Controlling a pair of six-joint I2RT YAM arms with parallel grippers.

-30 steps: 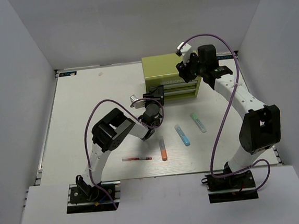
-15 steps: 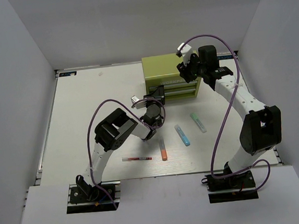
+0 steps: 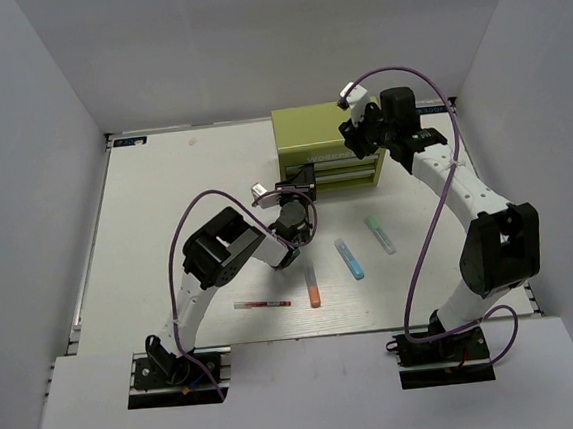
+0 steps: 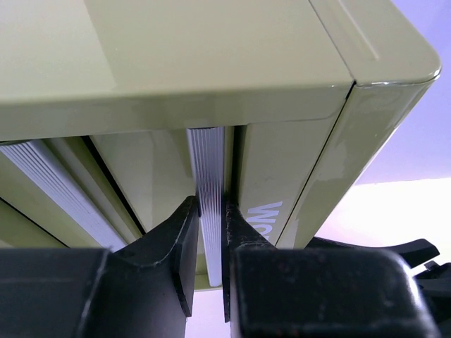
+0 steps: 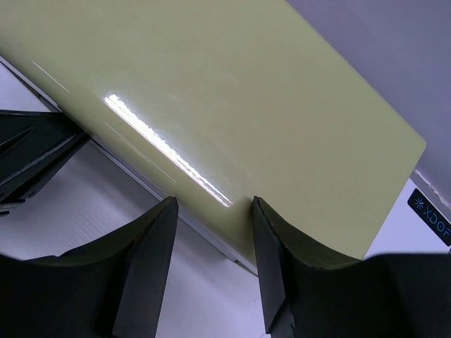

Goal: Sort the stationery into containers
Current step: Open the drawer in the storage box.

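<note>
In the top view the olive-green cabinet [image 3: 309, 130] stands at the upper centre of the worktop [image 3: 185, 203], its drawers seemingly shut. The orange marker [image 3: 313, 285], blue marker [image 3: 350, 259], mint green marker [image 3: 380, 234] and red-white pen [image 3: 262, 304] lie loose in the lower middle. The left claw [image 3: 302, 180] meets the left end of the drawer fronts, and the right claw [image 3: 352, 138] is over the cabinet's top. The left wrist view shows the left claw [image 4: 209, 211] pinched shut on a ribbed silver drawer handle [image 4: 209, 165]. Opening a drawer appears to be the step in hand, and the next move likely calls for a straight pull towards the arms. In the right wrist view the right claw [image 5: 211, 211] has its jaws apart and holds nothing, above the glossy top; whether it touches cannot be told.
</note>
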